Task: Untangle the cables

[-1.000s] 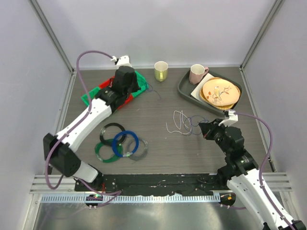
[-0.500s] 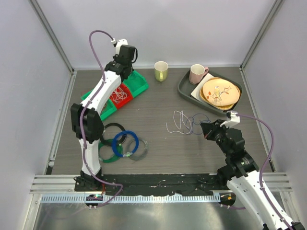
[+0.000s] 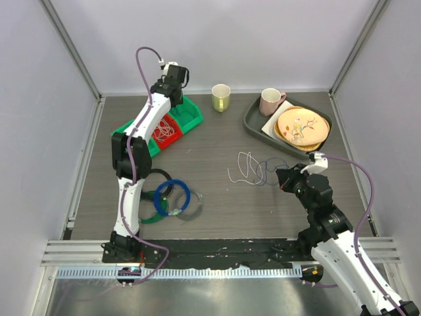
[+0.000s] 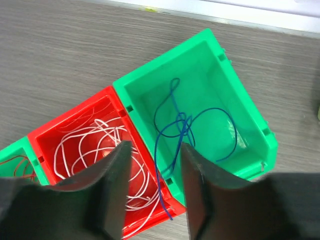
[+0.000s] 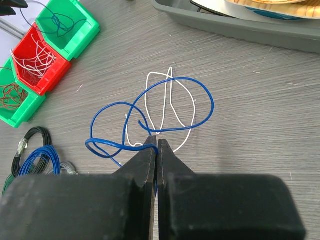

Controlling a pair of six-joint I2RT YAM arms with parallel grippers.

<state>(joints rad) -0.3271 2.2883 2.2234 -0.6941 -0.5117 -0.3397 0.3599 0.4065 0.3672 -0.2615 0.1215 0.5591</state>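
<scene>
On the table lies a tangle of a thick blue cable (image 5: pixel 175 125) and a thin white cable (image 5: pixel 170 100), also seen from above as blue cable (image 3: pixel 268 172) and white cable (image 3: pixel 245 164). My right gripper (image 5: pixel 157 142) is shut on a loop of the blue cable at the tangle's near side; from above the right gripper (image 3: pixel 281 176) sits right of it. My left gripper (image 4: pixel 154 150) hangs open over the bins, empty. Below it a thin blue cable (image 4: pixel 172 117) lies in the green bin (image 4: pixel 240 105), one end trailing over the red bin (image 4: pixel 50 145) with white cables.
Coiled cables (image 3: pixel 168 197) in black, blue, green and grey lie front left. A yellow-green mug (image 3: pixel 220 97) stands at the back. A grey tray (image 3: pixel 253 122) at the back right holds a pink mug (image 3: pixel 270 101) and a plate (image 3: pixel 301 127).
My left arm has swung down and back over the bins and its gripper has opened, leaving the thin blue cable in the green bin. The right gripper has barely moved.
</scene>
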